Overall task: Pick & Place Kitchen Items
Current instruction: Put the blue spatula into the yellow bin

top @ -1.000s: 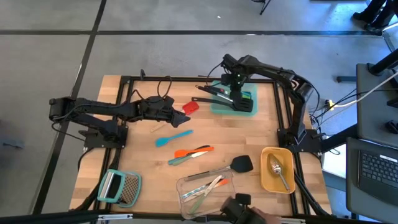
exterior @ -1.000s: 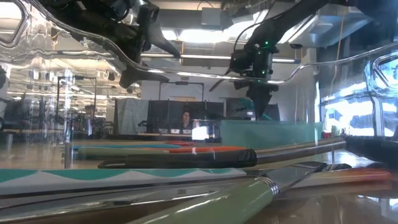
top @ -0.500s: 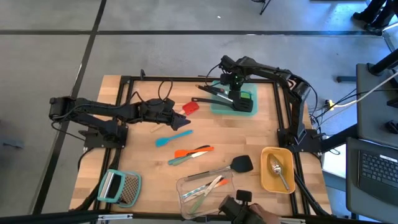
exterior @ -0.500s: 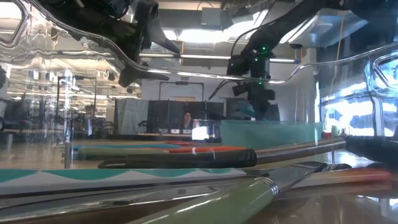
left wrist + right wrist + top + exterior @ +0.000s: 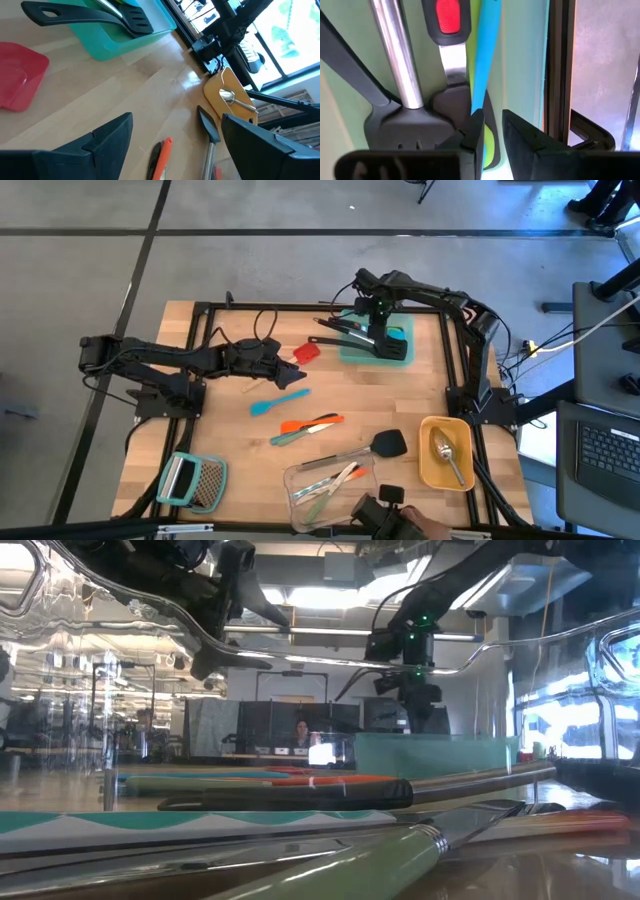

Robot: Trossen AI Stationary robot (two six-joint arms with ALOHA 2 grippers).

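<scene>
— 2 grippers are showing; where is the right gripper (image 5: 490, 137) sitting?

— It is hanging over the teal container (image 5: 402, 352) at the far right of the table (image 5: 230, 420), directly above the utensils lying inside. In its wrist view a blue tool (image 5: 485, 55) is running just off the gap between the fingers (image 5: 520, 140), beside a steel-handled black spatula (image 5: 400, 120) and a tool with a red-patched black grip (image 5: 447, 17).

— Is it gripping anything?

— No. Its fingers are standing a narrow gap apart, and nothing is sitting between them; whether a fingertip is touching the blue tool I cannot tell.

— And the left gripper (image 5: 165, 142)?

— It is waiting wide apart and empty over the table's left middle, just beside the red spatula (image 5: 305, 352), which is lying on the wood.

— What else is lying loose?

— 1 teal tool (image 5: 279, 401) and 1 orange tool (image 5: 311, 423) are lying mid-table, 1 black spatula (image 5: 380, 444) is lying near the clear container (image 5: 300, 500), and 1 silver spoon (image 5: 447, 452) is resting in the yellow container (image 5: 430, 470).
</scene>
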